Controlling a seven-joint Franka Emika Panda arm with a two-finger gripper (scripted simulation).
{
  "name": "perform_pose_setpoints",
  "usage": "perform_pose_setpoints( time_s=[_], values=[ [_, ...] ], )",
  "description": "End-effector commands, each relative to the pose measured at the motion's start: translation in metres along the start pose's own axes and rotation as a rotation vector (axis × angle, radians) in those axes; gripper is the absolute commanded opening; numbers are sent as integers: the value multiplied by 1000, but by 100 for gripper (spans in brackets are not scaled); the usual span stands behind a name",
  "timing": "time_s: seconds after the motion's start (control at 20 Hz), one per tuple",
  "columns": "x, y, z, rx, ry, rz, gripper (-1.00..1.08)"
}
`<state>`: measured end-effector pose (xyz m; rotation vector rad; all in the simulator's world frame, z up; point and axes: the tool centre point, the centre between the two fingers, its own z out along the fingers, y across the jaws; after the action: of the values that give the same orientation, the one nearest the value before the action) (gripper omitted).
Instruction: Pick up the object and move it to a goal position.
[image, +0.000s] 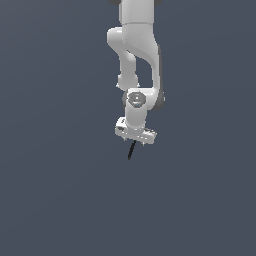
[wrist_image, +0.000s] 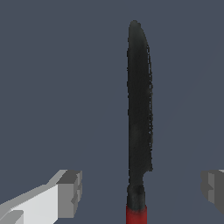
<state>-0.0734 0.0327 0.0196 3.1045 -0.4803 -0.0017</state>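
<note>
The object is a thin black stick (image: 131, 150) with a small red bit at one end. In the exterior view it shows just below my white gripper (image: 134, 141), on the grey floor. In the wrist view the object (wrist_image: 139, 109) runs lengthwise between my two fingers, with its red end (wrist_image: 136, 215) at the picture's edge. One grey fingertip (wrist_image: 70, 192) stands on one side of it and the other fingertip (wrist_image: 213, 186) on the other side. Both are clear of the stick. My gripper (wrist_image: 142, 190) is open and holds nothing.
The plain dark grey floor (image: 55, 190) lies all around. The white arm (image: 137, 55) rises from the gripper to the exterior view's top edge. No other objects show.
</note>
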Motion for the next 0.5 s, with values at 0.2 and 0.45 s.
perform_pose_setpoints(
  time_s=[0.2, 0.45],
  values=[
    [1, 0, 12, 0, 1, 1, 100],
    [1, 0, 12, 0, 1, 1, -100]
  ],
)
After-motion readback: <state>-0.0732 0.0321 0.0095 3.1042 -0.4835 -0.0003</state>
